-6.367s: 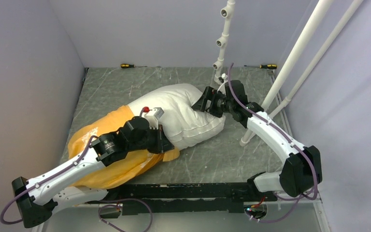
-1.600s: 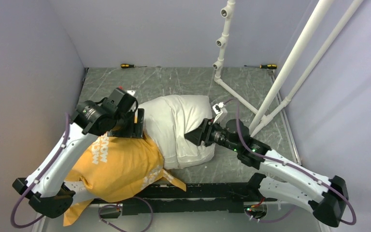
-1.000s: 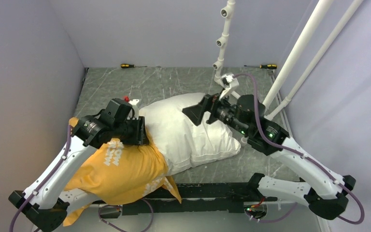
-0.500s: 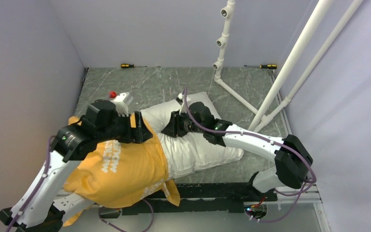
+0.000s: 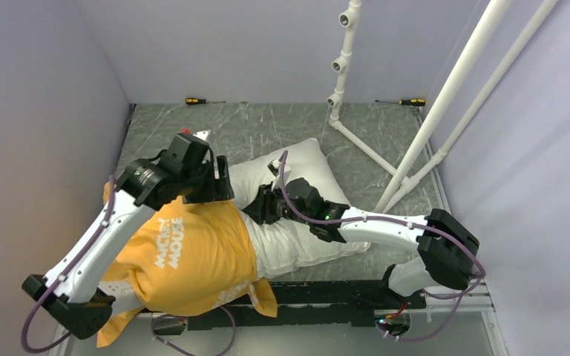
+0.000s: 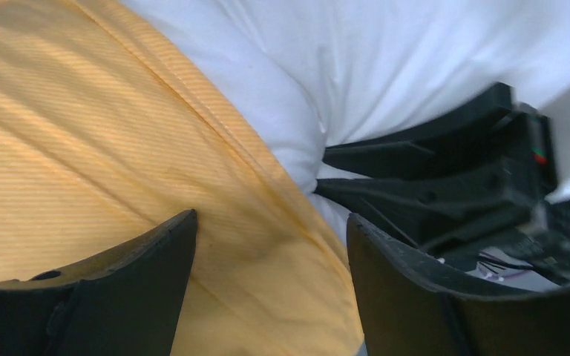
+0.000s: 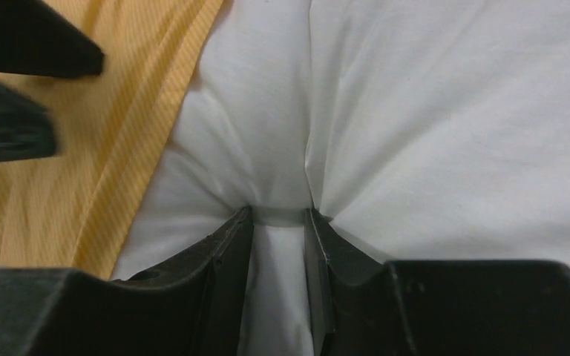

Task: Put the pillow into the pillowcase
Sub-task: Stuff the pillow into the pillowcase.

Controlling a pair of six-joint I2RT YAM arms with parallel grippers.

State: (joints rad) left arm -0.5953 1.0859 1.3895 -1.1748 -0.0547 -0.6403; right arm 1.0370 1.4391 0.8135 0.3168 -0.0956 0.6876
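Near left: pillowcase (image 5: 185, 256), orange-yellow with white lettering uppermost, pulled over the near end of the pillow (image 5: 300, 159). The pillow was white, about half sheathed, and lay diagonally at mid-worktop (image 5: 386, 148) with its far end bare.

Left gripper (image 6: 271, 219) — jaws spread wide just over the case's hem, gripping nothing.

Right gripper (image 7: 277, 215) — jaws drawn narrow, pinching a fold of pillow fabric just beside that hem.

Far edge: two screwdrivers (image 5: 197, 101); white pipe frame (image 5: 341, 67).

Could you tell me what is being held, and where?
The right gripper pinches a fold of the pillow near the pillowcase; the left gripper holds nothing.
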